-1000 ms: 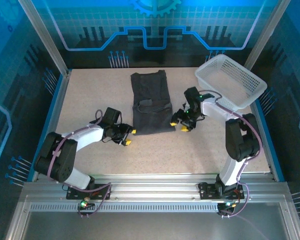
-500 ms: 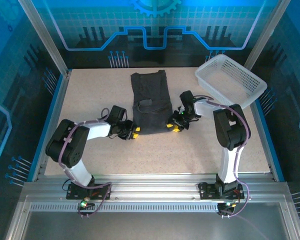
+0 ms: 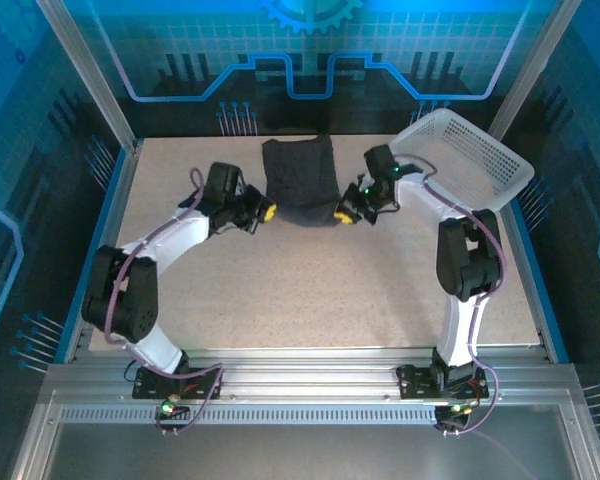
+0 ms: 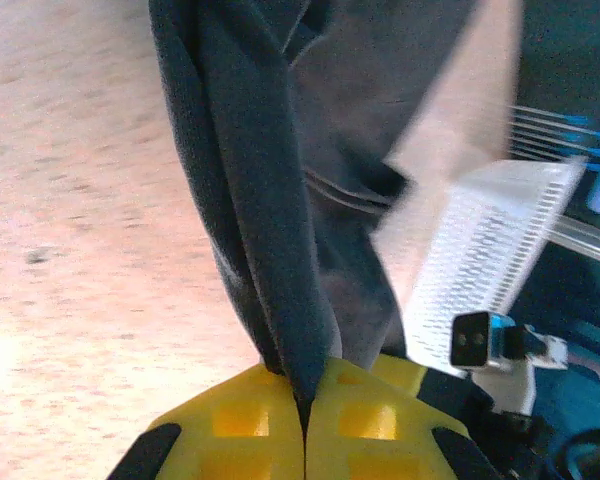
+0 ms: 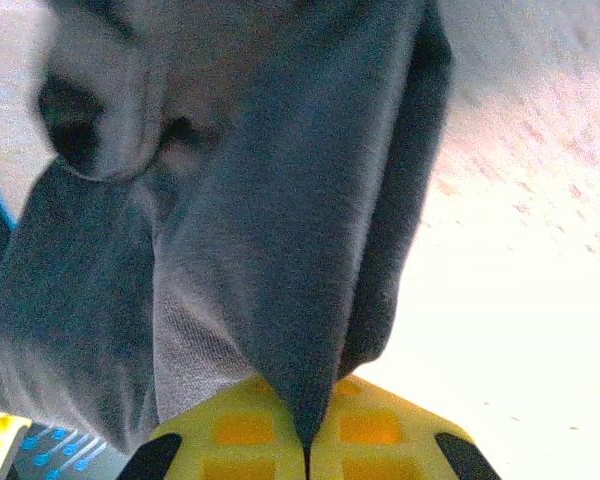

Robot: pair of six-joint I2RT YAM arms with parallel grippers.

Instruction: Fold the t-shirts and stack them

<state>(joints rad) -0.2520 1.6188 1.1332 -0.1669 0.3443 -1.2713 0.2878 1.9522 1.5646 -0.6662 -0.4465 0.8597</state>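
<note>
Speckled bench (image 3: 310, 290): left gripper (image 3: 267, 211) and right gripper (image 3: 345, 215), open moments ago, now clamp t-shirt (image 3: 300, 185) hem left of basket (image 3: 462, 160); I judge half-fold underway.

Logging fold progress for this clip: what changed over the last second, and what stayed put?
The left gripper and right gripper shut on the near corners of the t-shirt and carried them toward the far edge, folding it over so it looks shorter. The white basket stayed at the far right corner.
</note>
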